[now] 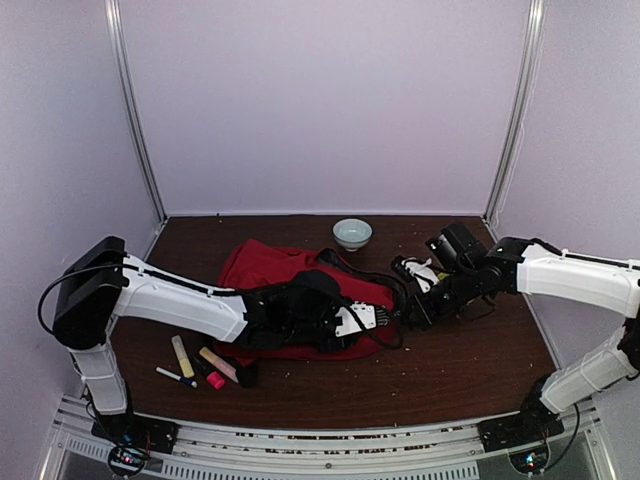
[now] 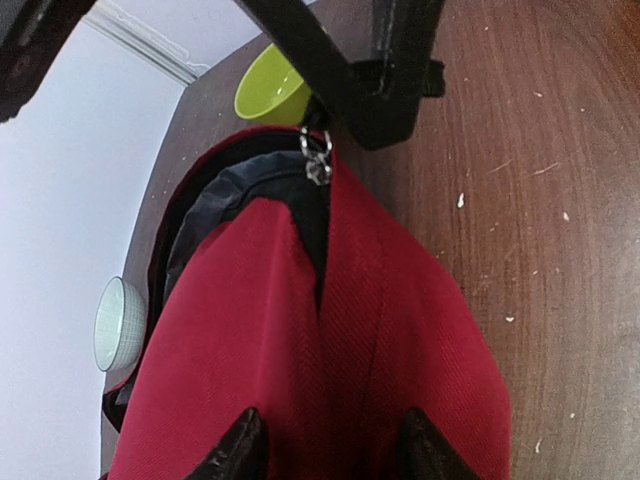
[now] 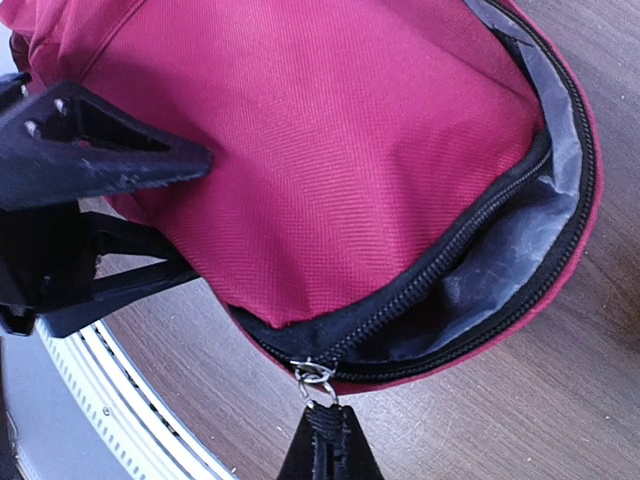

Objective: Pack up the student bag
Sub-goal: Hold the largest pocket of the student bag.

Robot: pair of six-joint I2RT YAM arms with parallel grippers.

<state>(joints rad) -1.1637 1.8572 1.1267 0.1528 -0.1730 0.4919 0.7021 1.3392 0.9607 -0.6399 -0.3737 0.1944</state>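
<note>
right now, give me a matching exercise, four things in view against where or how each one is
Things:
1 student bag
2 pale bowl
3 right gripper
4 yellow marker

Place or state:
a shut on the zip pull
b lying front left
c red, zip partly open
d at the back, middle

Pairs: 1-c; 2-d; 3-a; 4-b

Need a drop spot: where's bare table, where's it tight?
Bare: front-right table, between student bag and right arm's base; back strip left of the bowl. Tight: markers front left; bag's right end, where left claw and right claw meet.
</note>
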